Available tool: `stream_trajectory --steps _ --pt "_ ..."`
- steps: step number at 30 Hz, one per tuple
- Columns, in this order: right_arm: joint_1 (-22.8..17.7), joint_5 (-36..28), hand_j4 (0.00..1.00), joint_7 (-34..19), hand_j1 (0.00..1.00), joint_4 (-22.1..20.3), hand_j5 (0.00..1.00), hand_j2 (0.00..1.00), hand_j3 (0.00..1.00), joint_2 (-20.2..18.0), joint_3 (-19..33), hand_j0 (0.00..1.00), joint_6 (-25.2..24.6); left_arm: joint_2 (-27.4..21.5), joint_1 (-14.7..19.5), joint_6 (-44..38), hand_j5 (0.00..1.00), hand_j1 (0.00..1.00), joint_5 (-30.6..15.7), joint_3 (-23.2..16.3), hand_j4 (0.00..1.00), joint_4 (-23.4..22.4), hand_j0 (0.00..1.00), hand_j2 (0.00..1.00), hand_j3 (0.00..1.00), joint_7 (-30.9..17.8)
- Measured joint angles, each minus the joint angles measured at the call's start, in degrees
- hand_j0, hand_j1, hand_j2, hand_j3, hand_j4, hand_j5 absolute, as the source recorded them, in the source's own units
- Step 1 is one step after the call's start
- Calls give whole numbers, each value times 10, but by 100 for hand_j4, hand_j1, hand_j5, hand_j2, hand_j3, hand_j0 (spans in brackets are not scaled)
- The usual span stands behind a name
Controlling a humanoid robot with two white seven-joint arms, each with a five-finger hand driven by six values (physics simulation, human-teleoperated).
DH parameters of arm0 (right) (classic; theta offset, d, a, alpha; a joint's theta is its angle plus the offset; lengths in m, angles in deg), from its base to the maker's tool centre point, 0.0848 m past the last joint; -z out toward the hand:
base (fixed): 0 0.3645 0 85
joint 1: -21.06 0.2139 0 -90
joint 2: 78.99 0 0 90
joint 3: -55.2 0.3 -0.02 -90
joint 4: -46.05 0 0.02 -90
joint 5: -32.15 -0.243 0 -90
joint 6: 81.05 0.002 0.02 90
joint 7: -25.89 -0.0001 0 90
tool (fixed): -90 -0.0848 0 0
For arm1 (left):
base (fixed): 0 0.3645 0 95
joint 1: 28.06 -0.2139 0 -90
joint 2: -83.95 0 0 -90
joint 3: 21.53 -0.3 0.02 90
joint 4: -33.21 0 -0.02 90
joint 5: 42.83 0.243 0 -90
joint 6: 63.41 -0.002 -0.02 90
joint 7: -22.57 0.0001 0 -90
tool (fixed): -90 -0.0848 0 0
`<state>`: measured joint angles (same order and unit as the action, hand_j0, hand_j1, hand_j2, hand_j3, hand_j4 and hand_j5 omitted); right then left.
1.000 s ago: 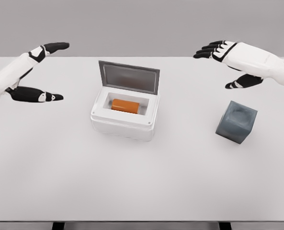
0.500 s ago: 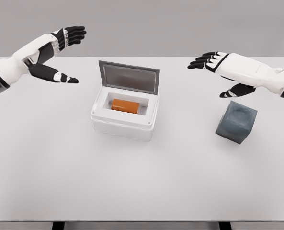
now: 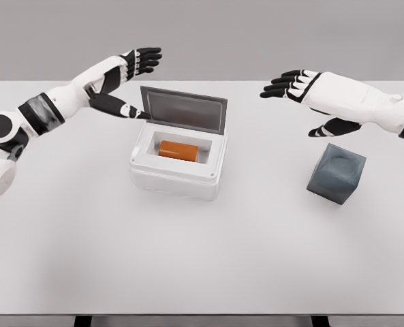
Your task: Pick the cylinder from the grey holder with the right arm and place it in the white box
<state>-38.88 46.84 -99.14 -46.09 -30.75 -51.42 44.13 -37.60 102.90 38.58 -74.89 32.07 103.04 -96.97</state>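
Lying inside the white box [image 3: 178, 178] at frame centre, lid raised, is the orange cylinder [image 3: 178, 150]. At the upper right, the right hand [image 3: 304, 92] hangs empty with fingers spread above the grey holder [image 3: 336, 173]. At upper left, the left hand [image 3: 123, 78] is likewise spread, holding nothing.

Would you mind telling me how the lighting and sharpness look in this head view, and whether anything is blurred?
Head view: even, diffuse light and no glare on the table; only faint soft shadows under the white box and grey holder; everything is about equally sharp, including the left hand and right hand, with no motion blur.
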Motion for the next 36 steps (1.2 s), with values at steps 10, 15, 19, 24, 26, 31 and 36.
stream_trajectory --steps 10,15,19,24,26,31,36 --pt "0 0 100 0 100 0 100 100 100 -14 -1 100 0 29 1 0 100 100 1 -15 100 -32 100 100 100 -1" --pt "1 0 100 0 100 -2 100 100 100 -17 -1 100 0 28 0 1 100 100 -1 -17 100 -34 100 100 100 -1" --pt "1 0 100 0 100 -2 100 100 100 -21 0 100 0 25 -4 4 100 100 -3 -16 100 -34 100 100 100 -9" --pt "1 0 100 0 100 -3 100 100 100 -23 0 100 0 23 -10 6 100 100 -5 -14 100 -31 100 100 100 -17" --pt "2 0 100 0 100 -3 100 100 100 -23 0 100 0 22 -10 6 100 100 -5 -14 100 -30 100 100 100 -18" --pt "3 0 100 0 100 -2 100 100 100 -23 1 100 0 21 -11 6 100 100 -8 -12 100 -29 100 100 100 -26" --pt "3 0 100 0 100 -3 100 100 100 -23 1 100 0 20 -13 5 100 100 -12 -8 100 -28 100 100 100 -36"
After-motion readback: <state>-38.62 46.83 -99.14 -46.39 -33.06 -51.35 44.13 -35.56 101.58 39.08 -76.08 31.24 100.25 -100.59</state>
